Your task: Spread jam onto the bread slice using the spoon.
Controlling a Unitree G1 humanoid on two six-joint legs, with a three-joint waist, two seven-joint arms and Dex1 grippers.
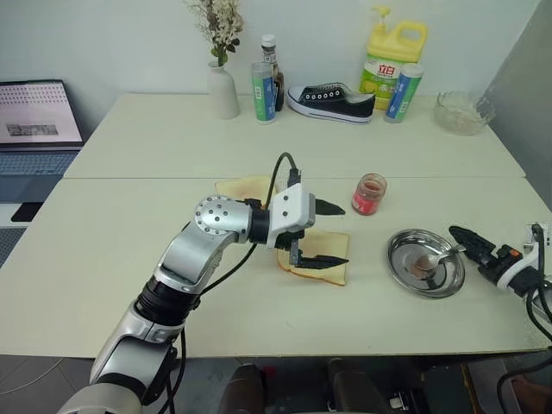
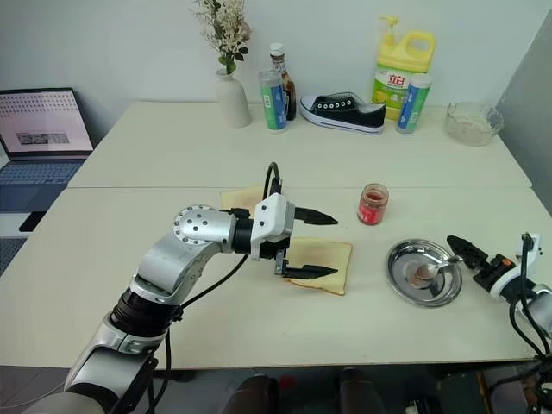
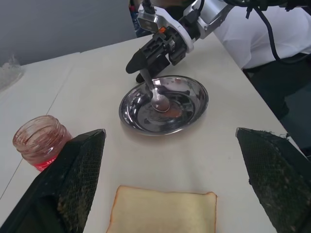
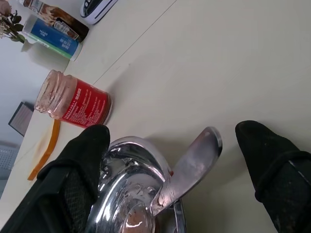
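The pale bread slice [image 1: 326, 269] lies flat at the middle of the table. My left gripper [image 1: 333, 235] hovers open well above it. The jam [image 1: 369, 194] sits in a small open glass jar to the right of the slice. Further right, a round steel dish [image 1: 405, 250] holds the spoon [image 1: 434, 258], bowl down and handle leaning on the right rim. My right gripper [image 4: 172, 133] is open at that rim, its fingers [image 4: 80, 170] on either side of the spoon [image 4: 187, 170] handle without closing on it.
A golden-brown slice [image 1: 243, 186] lies behind my left arm. Along the back edge stand a white vase [image 1: 222, 89], three bottles [image 1: 264, 90], a black shoe [image 1: 331, 102], a yellow detergent jug [image 1: 392, 56] and a glass bowl [image 1: 462, 111]. A laptop [image 1: 36, 129] is at far left.
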